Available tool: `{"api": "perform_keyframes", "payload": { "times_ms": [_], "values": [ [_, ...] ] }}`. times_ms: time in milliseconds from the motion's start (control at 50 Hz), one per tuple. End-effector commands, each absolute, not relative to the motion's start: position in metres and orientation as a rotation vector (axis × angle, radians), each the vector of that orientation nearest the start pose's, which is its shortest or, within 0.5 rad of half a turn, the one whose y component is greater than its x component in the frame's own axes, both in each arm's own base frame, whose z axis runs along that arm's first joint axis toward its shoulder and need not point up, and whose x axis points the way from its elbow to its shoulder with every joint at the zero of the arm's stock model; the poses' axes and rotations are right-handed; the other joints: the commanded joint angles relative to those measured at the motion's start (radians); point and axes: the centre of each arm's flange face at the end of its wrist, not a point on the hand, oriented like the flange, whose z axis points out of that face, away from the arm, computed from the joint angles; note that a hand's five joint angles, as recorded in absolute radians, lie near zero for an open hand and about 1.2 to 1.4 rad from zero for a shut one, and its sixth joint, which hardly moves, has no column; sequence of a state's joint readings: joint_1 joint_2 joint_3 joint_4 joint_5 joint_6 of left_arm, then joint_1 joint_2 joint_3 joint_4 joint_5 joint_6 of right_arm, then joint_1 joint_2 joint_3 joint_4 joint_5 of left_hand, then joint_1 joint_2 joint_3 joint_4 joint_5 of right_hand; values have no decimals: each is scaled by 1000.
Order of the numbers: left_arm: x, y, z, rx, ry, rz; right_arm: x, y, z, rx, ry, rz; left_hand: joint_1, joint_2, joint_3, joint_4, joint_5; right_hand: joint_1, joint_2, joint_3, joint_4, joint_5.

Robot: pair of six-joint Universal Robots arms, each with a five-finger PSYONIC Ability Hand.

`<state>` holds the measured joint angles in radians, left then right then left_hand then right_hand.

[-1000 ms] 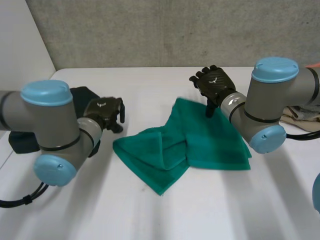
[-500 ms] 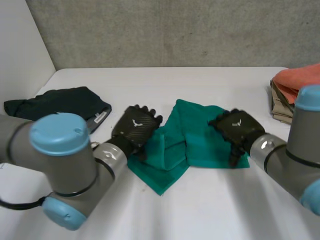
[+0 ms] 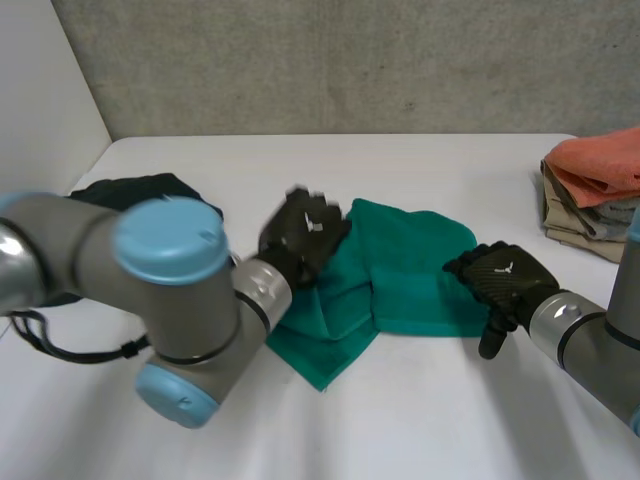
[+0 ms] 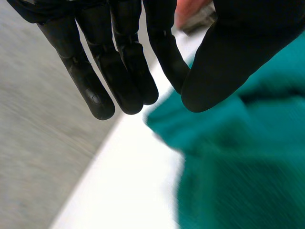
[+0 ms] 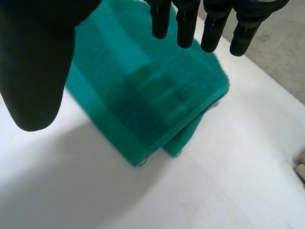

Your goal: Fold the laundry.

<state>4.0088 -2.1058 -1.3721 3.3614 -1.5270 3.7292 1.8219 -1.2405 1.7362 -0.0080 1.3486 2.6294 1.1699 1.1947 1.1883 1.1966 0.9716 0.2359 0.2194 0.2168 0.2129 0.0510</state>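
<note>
Green towel (image 3: 420, 270) is found mid-way across the white table (image 3: 420, 430), part-folded: a doubled panel on the robot's right, a loose rumpled flap on its left. Its outline is unchanged from a second ago, so no fold has been made in that span.

Changed: both hands.
- The left hand (image 3: 305, 235) has been brought from beside the dark garment (image 3: 140, 188) onto the towel's far-left edge.
- The right hand (image 3: 500, 280) has been taken from the far edge down to the near-right corner, at the border of the doubled panel.

Fingers:
- The left fingers (image 4: 121, 57) are seen curled nearly shut, index fingertip meeting the thumb tip. Nothing is pinched and cloth lies below them.
- The right fingertips (image 5: 185, 24) are straight and held apart from the thumb. The towel's corner lies beneath the palm and nothing is gripped.

Meaning, as judged: the hands are being set at opposite ends for a grasp. The next fold is not yet begun, and the work is perhaps half done.

Orientation: the long axis is laid side to side across the robot's front, slightly skewed. The flap's free corner is pointed toward the robot. The doubled end is pointed toward the stacked cloths (image 3: 590, 170), well apart at the right.
</note>
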Motion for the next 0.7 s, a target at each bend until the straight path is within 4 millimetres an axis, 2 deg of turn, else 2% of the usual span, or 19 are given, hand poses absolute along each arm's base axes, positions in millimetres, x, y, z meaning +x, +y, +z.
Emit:
{"api": "perform_keyframes", "payload": {
  "times_ms": [20, 80, 120, 180, 200, 240, 260, 320, 340, 400, 420, 480, 500, 580, 700],
  "values": [
    [-345, -206, 288, 1254, 1855, -2458, 226, -257, 187, -867, 2337, -1646, 226, 202, 208, 200, 250, -61, -45, -42, -38, -51],
    [-336, -198, 312, 1206, 1825, -2528, 232, -257, 196, -732, 2290, -1630, 226, 202, 208, 200, 250, -61, -45, -42, -38, -51],
    [-332, -195, 322, 1189, 1811, -2551, 239, -259, 202, -686, 2255, -1630, 226, 202, 208, 200, 250, -61, -45, -42, -38, -51],
    [-330, -193, 323, 1187, 1814, -2549, 248, -259, 200, -699, 2238, -1620, 226, 202, 208, 200, 250, -61, -45, -42, -38, -51],
    [-331, -192, 319, 1206, 1823, -2538, 260, -256, 189, -750, 2232, -1588, 226, 202, 208, 200, 250, -61, -45, -42, -38, -51],
    [-330, -192, 311, 1224, 1845, -2511, 274, -249, 180, -826, 2215, -1567, 226, 202, 208, 200, 250, -61, -45, -42, -38, -51],
    [-330, -193, 301, 1247, 1870, -2473, 276, -249, 178, -847, 2218, -1565, 154, 129, 136, 127, 178, -61, -45, -42, -38, -51],
    [-333, -195, 275, 1303, 1940, -2381, 280, -245, 176, -903, 2222, -1588, -505, -530, -524, -532, -481, -61, -45, -42, -38, -51],
    [-335, -197, 252, 1354, 1998, -2293, 279, -245, 175, -903, 2234, -1589, -629, -654, -648, -656, -606, -61, -45, -42, -38, -51],
    [-338, -199, 222, 1440, 2049, -2182, 274, -246, 171, -907, 2259, -1590, -639, -664, -658, -666, -616, -61, -45, -42, -38, -51],
    [-340, -200, 206, 1502, 2061, -2118, 274, -246, 171, -907, 2260, -1585, -648, -673, -666, -675, -624, -61, -45, -42, -38, -51],
    [-342, -203, 183, 1581, 2063, -2031, 272, -243, 167, -911, 2272, -1567, -645, -670, -664, -672, -621, -61, -45, -42, -38, -51],
    [-341, -208, 170, 1611, 2060, -1975, 271, -244, 167, -909, 2274, -1568, -642, -667, -661, -669, -619, -61, -45, -42, -38, -51],
    [-333, -227, 148, 1636, 2023, -1876, 265, -247, 163, -889, 2303, -1558, -628, -652, -646, -654, -604, -61, -45, -42, -38, -51],
    [-336, -237, 131, 1679, 1984, -1820, 260, -248, 159, -888, 2315, -1551, -578, -603, -596, -605, -554, -61, -45, -42, -38, -51]
  ]
}}
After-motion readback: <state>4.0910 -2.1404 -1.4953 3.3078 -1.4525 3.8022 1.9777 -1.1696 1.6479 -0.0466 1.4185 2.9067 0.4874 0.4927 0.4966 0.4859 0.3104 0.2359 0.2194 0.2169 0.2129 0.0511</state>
